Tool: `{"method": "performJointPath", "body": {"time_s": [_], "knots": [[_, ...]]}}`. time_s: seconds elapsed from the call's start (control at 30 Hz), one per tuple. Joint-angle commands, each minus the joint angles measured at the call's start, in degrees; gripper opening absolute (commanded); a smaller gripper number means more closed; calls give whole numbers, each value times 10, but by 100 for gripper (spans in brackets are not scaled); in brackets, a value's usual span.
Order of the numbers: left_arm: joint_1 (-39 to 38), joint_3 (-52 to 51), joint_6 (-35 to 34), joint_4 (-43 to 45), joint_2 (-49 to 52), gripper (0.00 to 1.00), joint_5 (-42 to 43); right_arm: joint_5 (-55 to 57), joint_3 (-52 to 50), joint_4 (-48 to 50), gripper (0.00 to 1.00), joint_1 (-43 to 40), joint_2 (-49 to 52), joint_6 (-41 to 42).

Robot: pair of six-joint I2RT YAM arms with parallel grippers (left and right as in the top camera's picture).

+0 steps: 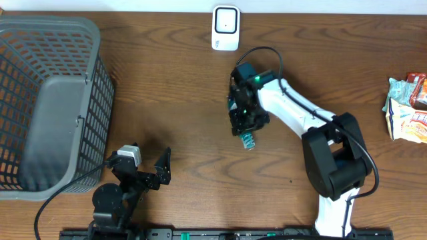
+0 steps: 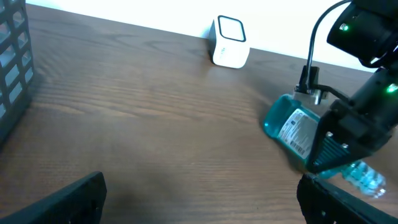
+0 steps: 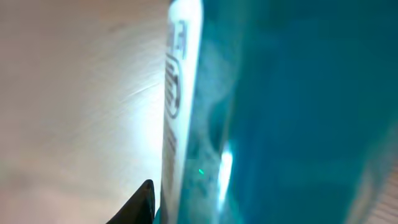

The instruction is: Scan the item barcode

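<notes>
Right gripper (image 1: pixel 244 121): clamped on the bottle (image 2: pixel 292 127), jaws across its body
Bottle: teal, lying tilted in the grip, clear cap end (image 1: pixel 248 140) sticking out below the jaws toward the robot's side; it sits over mid-table, and whether it touches the wood I cannot tell
Label (image 2: pixel 297 129): white, with print on it, facing up and leftward in the left wrist view; no barcode can be made out on it
Right wrist view: filled by teal plastic and the label edge (image 3: pixel 177 93), too close to read
Scanner (image 1: pixel 225 28): white, upright at the far edge of the table, window toward the arms, well apart from the bottle
Left gripper (image 1: pixel 148 168): jaws wide apart, holding nothing, raised at the near left
Basket (image 1: pixel 50 27): grey, far left
Packets (image 1: pixel 408 110): far right edge
Done: 1 item picked and in hand
Left: by my reading, carry it up to the scanner, turn the barcode to the window, get the read
</notes>
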Motion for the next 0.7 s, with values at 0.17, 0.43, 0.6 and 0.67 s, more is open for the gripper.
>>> {"method": "performJointPath", "body": {"time_s": [0.17,0.43,0.6,0.67], "knots": [[1,-9,-1,-12,-3,98,7,-301,-9,-41,1,-35,44,-297],[1,-9,-1,-12,-3,98,7,-374,-9,-43,1,-37,44,-361],[1,-9,-1,-12,-3,98,7,-377,7,-52,1,-37,44,-361],[1,-9,-1,-12,-3,98,7,-387,21,-65,1,-37,44,-361]]}}
